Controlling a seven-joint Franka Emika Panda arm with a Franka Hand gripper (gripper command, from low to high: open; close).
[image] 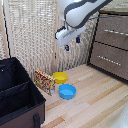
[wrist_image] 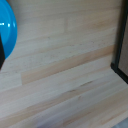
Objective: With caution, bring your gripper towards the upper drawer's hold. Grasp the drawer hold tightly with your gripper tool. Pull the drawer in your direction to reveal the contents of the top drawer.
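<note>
In the exterior view the top drawer is a dark-brown front at the upper right, with its slim silver drawer hold across it. My gripper hangs in the air well off toward the exterior view's left of the drawers, its two short dark fingers pointing down and apart with nothing between them. The glossy white arm reaches in from the top. The wrist view shows wooden floor, a blue bowl's edge and a dark cabinet edge; a dark finger shows at its left edge.
The bottom drawer with a matching bar sits under the top one. A blue bowl, a yellow bowl and a patterned box lie on the wooden floor. A black case stands at the lower left. A pale curtain hangs behind.
</note>
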